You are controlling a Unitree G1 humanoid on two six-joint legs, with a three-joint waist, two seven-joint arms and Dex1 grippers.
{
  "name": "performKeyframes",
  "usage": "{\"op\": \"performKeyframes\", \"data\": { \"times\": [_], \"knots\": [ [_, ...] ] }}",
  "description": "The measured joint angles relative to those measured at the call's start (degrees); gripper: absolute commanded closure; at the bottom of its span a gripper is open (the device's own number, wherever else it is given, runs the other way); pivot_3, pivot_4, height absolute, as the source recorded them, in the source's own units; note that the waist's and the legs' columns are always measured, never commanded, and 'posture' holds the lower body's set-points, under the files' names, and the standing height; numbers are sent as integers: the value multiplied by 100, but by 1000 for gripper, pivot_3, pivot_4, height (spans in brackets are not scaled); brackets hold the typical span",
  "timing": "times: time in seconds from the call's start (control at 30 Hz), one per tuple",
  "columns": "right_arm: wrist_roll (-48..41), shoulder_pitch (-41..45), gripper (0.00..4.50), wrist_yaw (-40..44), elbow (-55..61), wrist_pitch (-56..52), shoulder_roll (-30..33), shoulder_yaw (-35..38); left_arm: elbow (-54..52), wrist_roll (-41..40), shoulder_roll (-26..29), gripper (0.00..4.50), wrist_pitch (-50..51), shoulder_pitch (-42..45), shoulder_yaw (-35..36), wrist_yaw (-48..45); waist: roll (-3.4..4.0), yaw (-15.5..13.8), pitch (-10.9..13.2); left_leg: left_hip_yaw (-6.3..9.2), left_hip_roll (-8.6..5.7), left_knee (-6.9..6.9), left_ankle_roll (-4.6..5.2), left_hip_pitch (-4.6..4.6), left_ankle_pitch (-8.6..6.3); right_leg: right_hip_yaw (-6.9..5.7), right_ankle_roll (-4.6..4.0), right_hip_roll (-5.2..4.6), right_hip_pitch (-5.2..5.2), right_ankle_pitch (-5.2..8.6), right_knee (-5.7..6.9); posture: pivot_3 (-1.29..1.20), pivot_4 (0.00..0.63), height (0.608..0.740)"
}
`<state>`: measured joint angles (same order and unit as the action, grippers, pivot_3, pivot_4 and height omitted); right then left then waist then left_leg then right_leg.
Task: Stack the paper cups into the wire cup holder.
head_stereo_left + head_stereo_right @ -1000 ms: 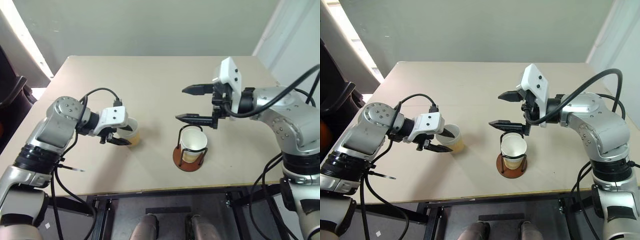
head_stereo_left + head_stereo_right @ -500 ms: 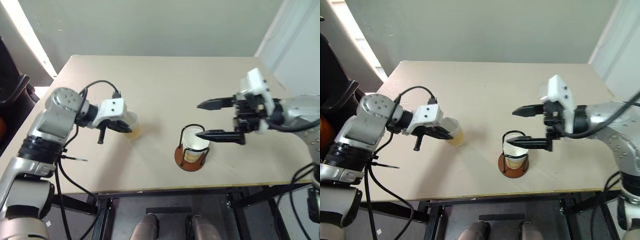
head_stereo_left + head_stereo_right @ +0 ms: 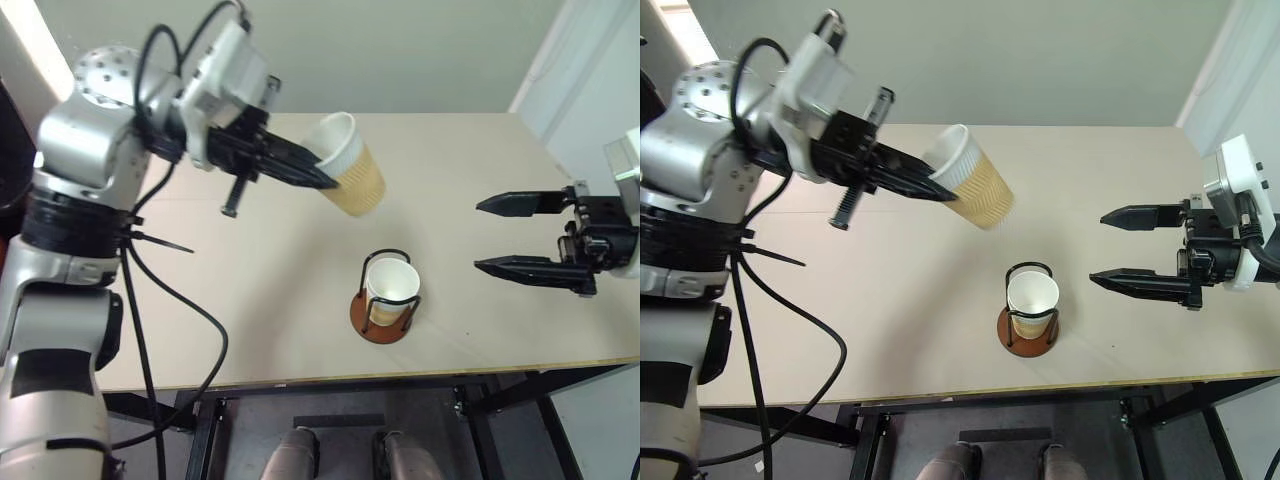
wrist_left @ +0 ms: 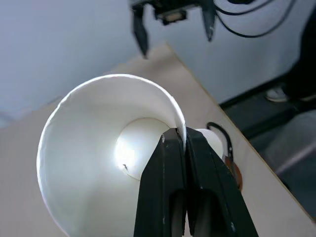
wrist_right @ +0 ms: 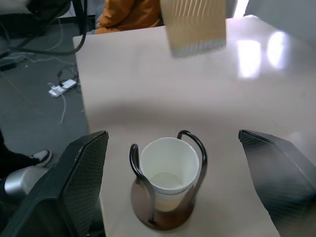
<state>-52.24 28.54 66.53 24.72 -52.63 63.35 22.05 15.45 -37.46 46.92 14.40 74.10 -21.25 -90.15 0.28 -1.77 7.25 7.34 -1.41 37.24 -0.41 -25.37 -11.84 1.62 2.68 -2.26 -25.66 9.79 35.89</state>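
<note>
The left gripper [image 3: 318, 172] pinches the rim of a tilted paper cup [image 3: 348, 178] above the table [image 3: 300, 280]. It should upright the cup and center it over the cup [image 3: 391, 287] in the wire cup holder [image 3: 385, 305] before lowering. The right gripper [image 3: 508, 236] stands spread beside the holder.

The left gripper [image 3: 940, 190] was up in the air over the desk [image 3: 890, 300]. Its two black fingers [image 3: 910, 185] were pinched tight on the rim of a paper cup [image 3: 972, 190]. The cup was tipped on its side, with its open white mouth facing the arm. Below it, near the front edge of the desk, stood the wire cup holder [image 3: 1028, 325]. One more cup [image 3: 1032, 300] sat upright inside it. The right gripper [image 3: 1118, 248] hung off to the side of the holder, fingers spread wide apart, holding nothing.
</note>
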Motion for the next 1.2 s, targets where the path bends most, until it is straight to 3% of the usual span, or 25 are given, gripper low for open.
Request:
{"op": "performKeyframes", "data": {
  "times": [0.23, 0.47, 0.83, 1.2],
  "knots": [
    [23, -281, 96, -15, 46, 107, 251, 63, 628, -60, -523, 4488, -1176, 443, -1327, -1, 3, -14, 1, -1, -1, 86, 33, -39, -23, 2, 28, -1, 6, 3, -3, 0, 150, 740],
    [4, -438, 96, -113, 205, 128, 299, 139, 965, -101, -789, 4488, -1739, 678, -2069, -1, 3, -36, 2, -5, -7, 98, 27, -58, -25, 2, 49, -6, 5, -8, -21, 0, 150, 740],
    [-56, -841, 96, -311, 429, 53, 447, 475, 949, -96, -966, 4488, -2298, 729, -2606, -3, 3, -100, 1, -15, -9, 101, 21, -72, -27, 8, 75, -9, 10, -18, -60, 0, 150, 740],
    [-106, -1173, 96, -530, 631, 4, 452, 617, 1055, 508, -1186, 4488, -2907, 728, -2966, -6, 4, -127, 1, -20, -11, 107, 33, -68, -34, 12, 82, -11, 16, -24, -64, 0, 150, 740]
  ]
}}
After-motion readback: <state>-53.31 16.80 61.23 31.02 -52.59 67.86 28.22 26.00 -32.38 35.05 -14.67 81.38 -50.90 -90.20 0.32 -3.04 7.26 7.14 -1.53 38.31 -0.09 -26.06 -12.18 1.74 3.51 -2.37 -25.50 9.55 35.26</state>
